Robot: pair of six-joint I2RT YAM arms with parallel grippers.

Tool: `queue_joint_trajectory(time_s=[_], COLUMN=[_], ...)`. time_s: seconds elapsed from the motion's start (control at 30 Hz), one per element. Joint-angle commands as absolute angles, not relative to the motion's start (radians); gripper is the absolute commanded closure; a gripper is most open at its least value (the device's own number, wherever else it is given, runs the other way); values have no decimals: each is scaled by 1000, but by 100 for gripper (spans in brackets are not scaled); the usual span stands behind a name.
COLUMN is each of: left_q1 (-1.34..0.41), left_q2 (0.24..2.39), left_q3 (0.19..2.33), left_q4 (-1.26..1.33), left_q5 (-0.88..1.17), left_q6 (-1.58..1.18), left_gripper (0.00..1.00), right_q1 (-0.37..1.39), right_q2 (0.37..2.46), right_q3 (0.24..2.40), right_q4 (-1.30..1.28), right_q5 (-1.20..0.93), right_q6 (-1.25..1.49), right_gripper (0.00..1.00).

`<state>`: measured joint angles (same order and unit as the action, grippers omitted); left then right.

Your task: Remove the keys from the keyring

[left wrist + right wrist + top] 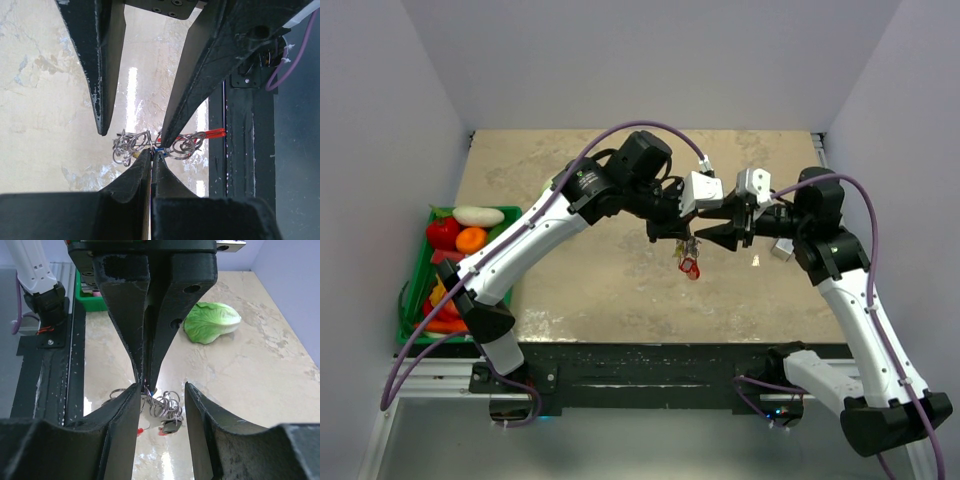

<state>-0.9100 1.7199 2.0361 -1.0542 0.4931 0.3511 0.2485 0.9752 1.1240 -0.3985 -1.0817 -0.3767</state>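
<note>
The keyring (690, 258) hangs above the middle of the table, a tangle of thin silver rings (131, 145) with a red fob (210, 133) sticking out sideways. My left gripper (151, 153) is shut on the keyring, its tips pinching the rings where a bit of blue shows. My right gripper (162, 392) faces it tip to tip and stands open, with the rings (167, 404) just beyond its fingertips (125, 415). A small dark key (171, 426) dangles below the rings. Coloured key heads are mostly hidden in the tangle.
A green basket (415, 300) with vegetables sits at the table's left edge. A lettuce (210, 322) lies on the table behind the left gripper. The black rail (650, 360) runs along the near edge.
</note>
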Motion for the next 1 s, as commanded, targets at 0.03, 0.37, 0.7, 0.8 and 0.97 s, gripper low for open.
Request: queue_joint_trajectory(time_s=[0.03,0.37,0.7,0.8,0.97], left_q1=[-907,-907,-905,-907,-907], left_q2=[1678,1678,1677,1678,1681], left_q3=[2051,2056,2056,2054,2052], left_q4=[-993,-992,-992,-992,-992], left_q5=[529,537,534,534,534], left_q6=[342,339,336,337,334], left_gripper=[100,100,100,100,100], right_q1=[250,252,253,264,288], right_q2=[980,980,989,992,1005], right_q3=[1155,1108,1104,1111,1129], right_q4=[-359,-384,-388,-414,-465], right_q5=[-1048,-1058,-1097,-1092,-1069], right_q6=[-370,-428,-440,-469,-515], right_gripper=[56,57,62,66,71])
